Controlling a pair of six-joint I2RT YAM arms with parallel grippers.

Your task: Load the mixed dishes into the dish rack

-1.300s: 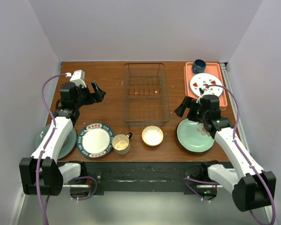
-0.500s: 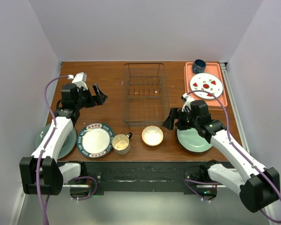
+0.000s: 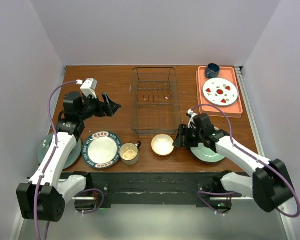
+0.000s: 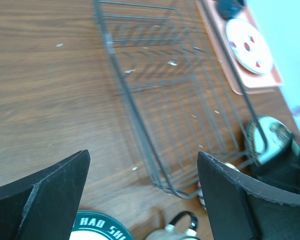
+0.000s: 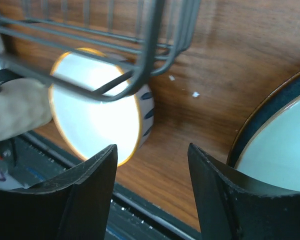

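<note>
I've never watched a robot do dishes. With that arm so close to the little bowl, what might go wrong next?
The right gripper sits open beside the bowl, which lies right by the rack, so a finger might snag the wire. A push instead of a clean grip might slide the bowl into the mug close by. The same arm hangs over the green plate and might scrape it.

bowl (image 3: 162, 144) crowds dish rack (image 3: 133, 102), left flank open
</note>
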